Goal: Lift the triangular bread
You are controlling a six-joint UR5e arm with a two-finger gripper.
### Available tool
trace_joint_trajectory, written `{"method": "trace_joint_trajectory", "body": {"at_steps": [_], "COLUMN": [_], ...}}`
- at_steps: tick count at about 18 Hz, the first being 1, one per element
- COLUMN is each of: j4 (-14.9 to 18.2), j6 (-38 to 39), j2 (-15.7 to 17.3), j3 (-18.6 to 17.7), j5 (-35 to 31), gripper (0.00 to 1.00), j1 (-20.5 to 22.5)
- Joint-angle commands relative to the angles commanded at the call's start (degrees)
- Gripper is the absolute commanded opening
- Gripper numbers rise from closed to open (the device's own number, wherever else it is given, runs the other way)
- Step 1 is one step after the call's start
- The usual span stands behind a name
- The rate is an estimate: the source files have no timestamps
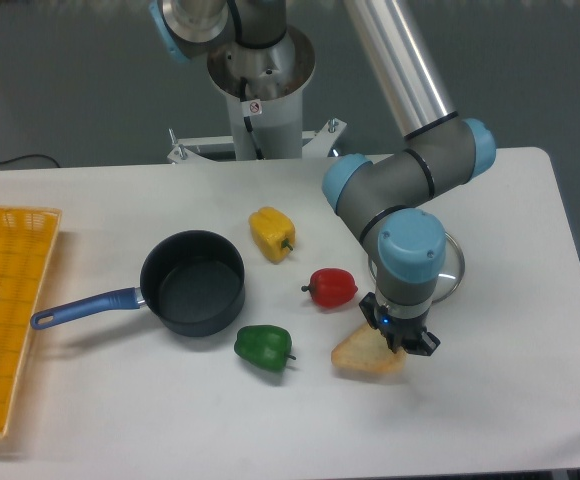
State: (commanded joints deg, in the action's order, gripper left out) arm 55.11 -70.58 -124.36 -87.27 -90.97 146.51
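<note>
At the far left edge lies a yellow basket [10,300] on the table [120,420]. Next comes a dark pot [193,283] with a blue handle, then a green pepper [264,347], a yellow pepper [272,233] and a red pepper [332,288]. Right of them, the triangular bread [362,355] lies at the gripper [398,340], which is above its right side; whether the fingers clasp it I cannot tell.

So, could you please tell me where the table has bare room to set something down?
Bare room: the back-left strip between the yellow basket and yellow pepper, the front edge below the saucepan, and the far right. It is crowded around the red pepper, green pepper, triangular bread and gripper.
</note>
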Motion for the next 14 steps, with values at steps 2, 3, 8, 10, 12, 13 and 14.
{"method": "trace_joint_trajectory", "body": {"at_steps": [2, 3, 8, 10, 12, 13, 14], "j4": [0.0, 0.0, 0.0, 0.0, 0.0, 0.0, 0.0], "j6": [-0.26, -0.18, 0.61, 1.58, 1.32, 1.14, 0.97], "j2": [0.09, 0.09, 0.09, 0.09, 0.17, 0.17, 0.26], "j3": [0.0, -0.09, 0.0, 0.09, 0.26, 0.44, 0.52], "j5": [0.0, 0.0, 0.0, 0.09, 0.09, 0.09, 0.17], "gripper": [0.53, 0.56, 0.08, 0.0, 0.0, 0.0, 0.0], "j1": [-0.09, -0.09, -0.09, 0.0, -0.09, -0.09, 0.0]}}
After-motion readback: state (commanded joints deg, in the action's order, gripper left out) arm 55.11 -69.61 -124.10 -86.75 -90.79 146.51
